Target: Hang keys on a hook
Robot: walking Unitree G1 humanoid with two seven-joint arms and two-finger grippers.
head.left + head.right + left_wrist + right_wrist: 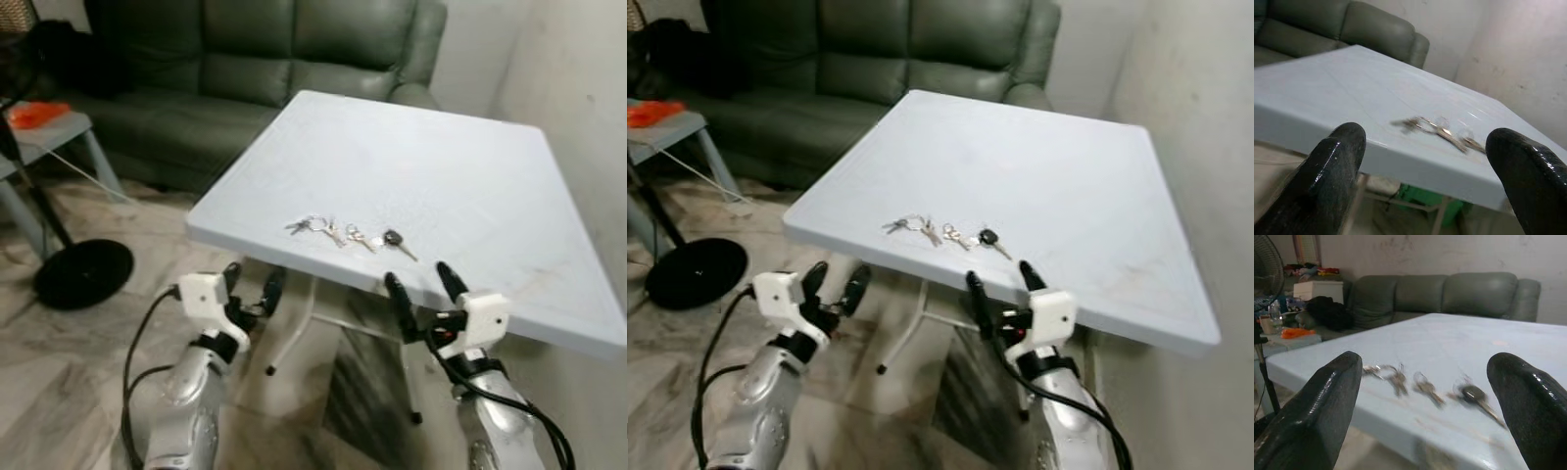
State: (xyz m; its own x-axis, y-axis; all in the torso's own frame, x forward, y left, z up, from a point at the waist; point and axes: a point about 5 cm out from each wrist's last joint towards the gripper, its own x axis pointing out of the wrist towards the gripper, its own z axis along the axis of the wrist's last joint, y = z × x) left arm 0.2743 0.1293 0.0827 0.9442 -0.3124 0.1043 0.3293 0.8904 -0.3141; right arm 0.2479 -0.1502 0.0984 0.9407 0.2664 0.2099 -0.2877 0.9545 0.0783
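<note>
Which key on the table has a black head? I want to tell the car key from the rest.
The key at the robot's right end of the row, nearest the right gripper; the other keys are all bare silver metal.

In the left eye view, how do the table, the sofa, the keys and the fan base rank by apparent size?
1. table
2. sofa, partly cut off and farther away, so its rank is unsure
3. fan base
4. keys
</note>
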